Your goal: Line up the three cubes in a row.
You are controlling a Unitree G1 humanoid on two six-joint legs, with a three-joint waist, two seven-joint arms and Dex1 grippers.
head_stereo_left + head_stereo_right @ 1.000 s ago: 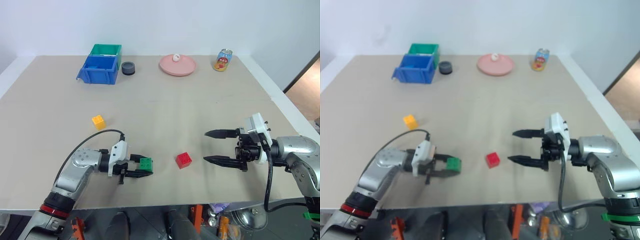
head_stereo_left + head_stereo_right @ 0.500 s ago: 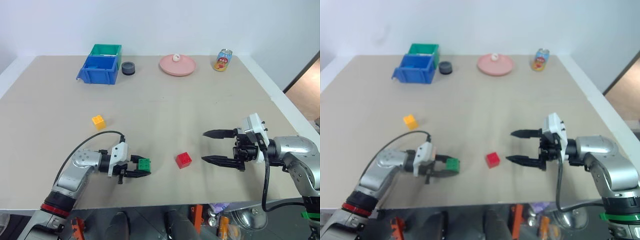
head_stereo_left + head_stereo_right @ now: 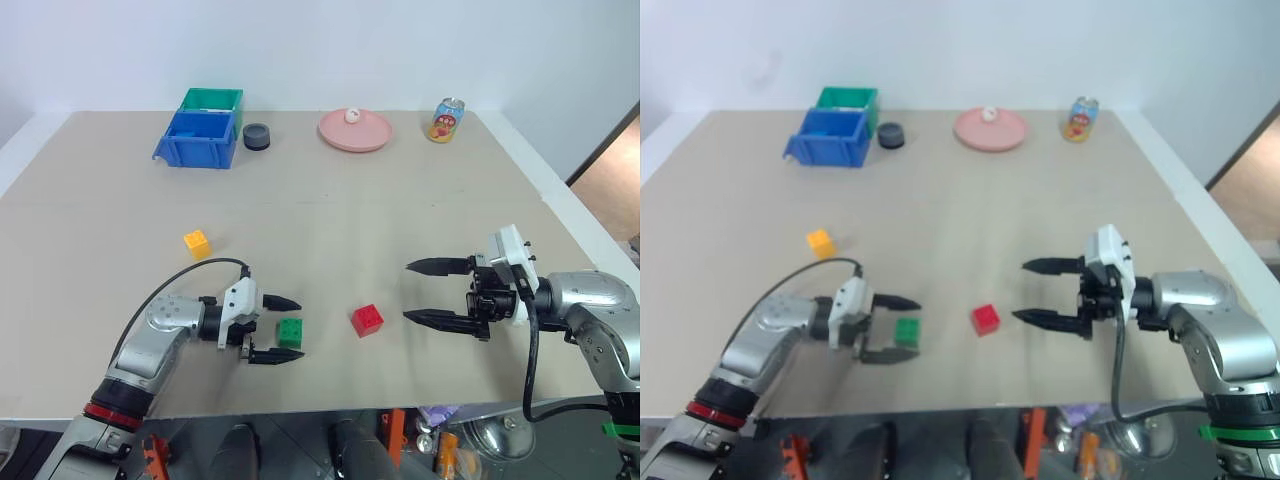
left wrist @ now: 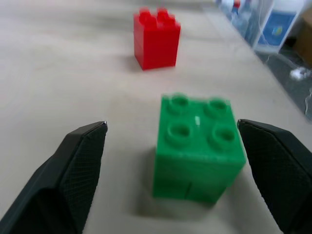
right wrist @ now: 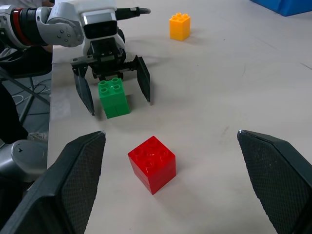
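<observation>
The green cube rests on the table near the front edge, between the spread fingers of my left gripper, which is open and clear of it on both sides. In the left wrist view the green cube sits between the black fingers. A red cube stands a short way to its right, with my right gripper open just beyond it. The yellow-orange cube lies further back on the left. In the right wrist view the red cube, green cube and yellow-orange cube show together.
At the table's far side stand a blue bin with a green bin behind it, a small dark cup, a pink plate and a drink can. The table's front edge runs close below both grippers.
My left gripper has opened and let go of the green cube, which now stands on the table between its fingers. The right gripper has stayed where it was, open.
</observation>
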